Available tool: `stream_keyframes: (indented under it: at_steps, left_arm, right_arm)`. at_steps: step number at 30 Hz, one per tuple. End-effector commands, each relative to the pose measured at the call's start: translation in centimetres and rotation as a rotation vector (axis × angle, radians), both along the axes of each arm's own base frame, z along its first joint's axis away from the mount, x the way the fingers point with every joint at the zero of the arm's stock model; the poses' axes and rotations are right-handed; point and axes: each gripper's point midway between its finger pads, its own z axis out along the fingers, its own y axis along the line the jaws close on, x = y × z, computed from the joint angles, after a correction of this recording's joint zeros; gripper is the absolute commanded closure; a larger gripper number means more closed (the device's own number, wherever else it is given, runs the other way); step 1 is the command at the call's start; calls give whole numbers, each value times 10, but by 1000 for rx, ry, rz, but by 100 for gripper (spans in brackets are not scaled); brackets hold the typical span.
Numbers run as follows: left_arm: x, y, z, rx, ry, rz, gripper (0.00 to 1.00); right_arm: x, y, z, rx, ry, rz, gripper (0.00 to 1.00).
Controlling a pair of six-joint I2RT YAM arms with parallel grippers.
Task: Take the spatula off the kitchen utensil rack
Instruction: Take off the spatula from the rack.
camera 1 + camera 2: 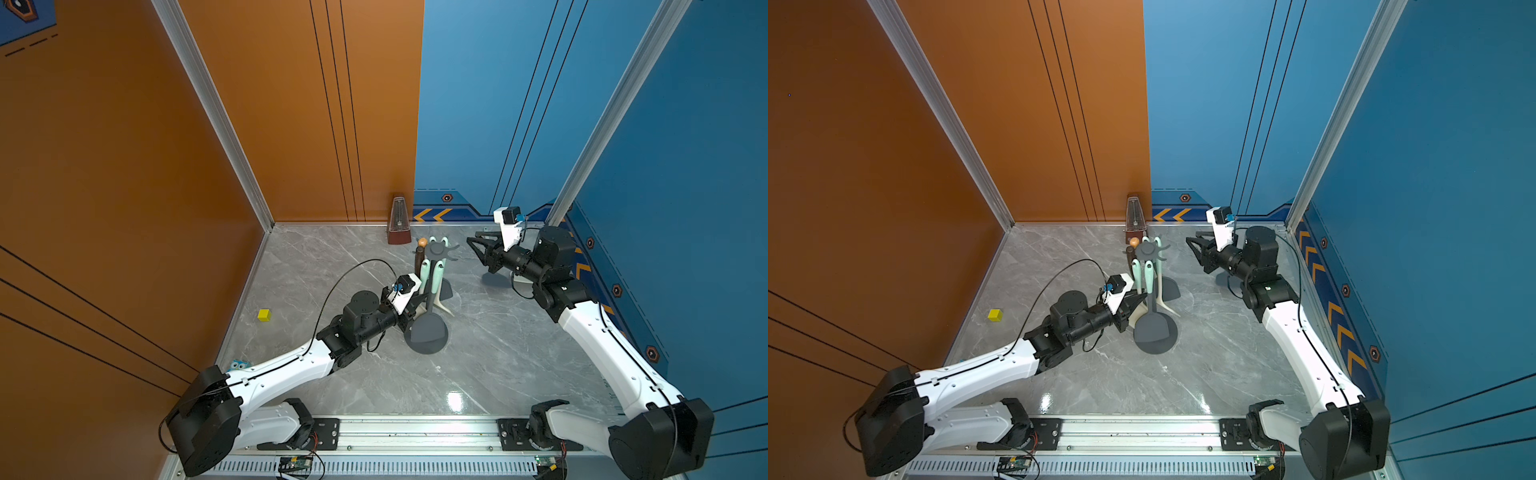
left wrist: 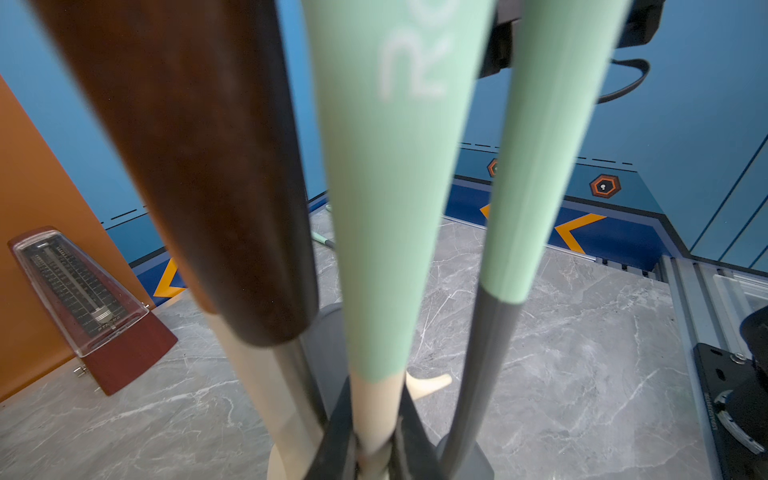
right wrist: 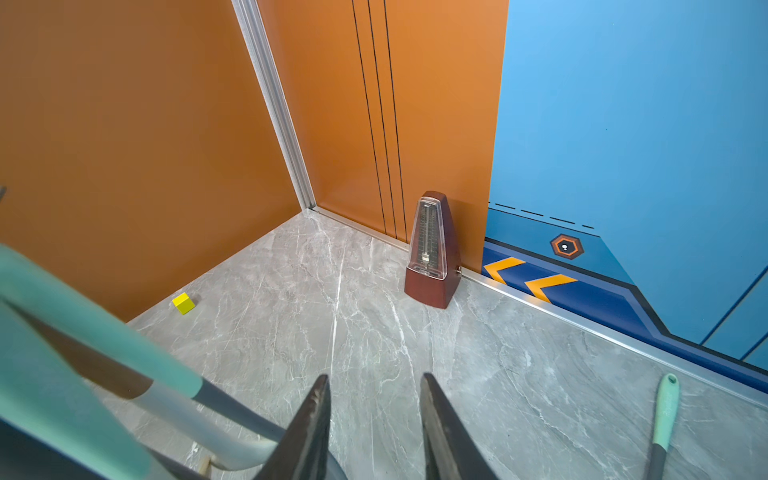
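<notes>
The kitchen utensil rack (image 1: 438,249) (image 1: 1147,249) is a dark grey stand at the back middle of the table, with its disc base (image 1: 430,347) nearer me. Several utensils hang from its crown. The spatula (image 1: 424,274) (image 1: 1136,272) (image 2: 386,208) has a mint handle and a cream neck and hangs on the rack's left side. My left gripper (image 1: 417,302) (image 1: 1142,298) (image 2: 376,436) is shut on the cream neck just below the mint handle. My right gripper (image 1: 473,245) (image 1: 1192,243) (image 3: 374,382) hangs open to the right of the crown, with nothing between its fingers.
A brown-handled utensil (image 1: 419,257) (image 2: 199,166) and a mint-handled dark grey one (image 1: 439,272) (image 2: 540,166) hang beside the spatula. A metronome (image 1: 399,224) (image 3: 432,253) stands at the back wall. A yellow cube (image 1: 264,314) lies left. Another mint-handled utensil (image 3: 665,415) lies on the table.
</notes>
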Motion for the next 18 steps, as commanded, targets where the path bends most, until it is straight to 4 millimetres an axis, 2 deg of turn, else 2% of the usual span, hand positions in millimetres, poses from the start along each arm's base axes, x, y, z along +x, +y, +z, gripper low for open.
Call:
stream_keyframes:
  at_steps: [1,10,18]
  left_arm:
    - [-1,6,1,-17,11,24,89]
    - [-1,7,5,-14,-5,26,89]
    - [-1,7,6,-16,-6,20,89]
  right_arm:
    - [-20,3,-5,8,24,44,62]
    - [-63,13,-8,39,31,87,61]
    - [-75,25,-18,1,40,107,60]
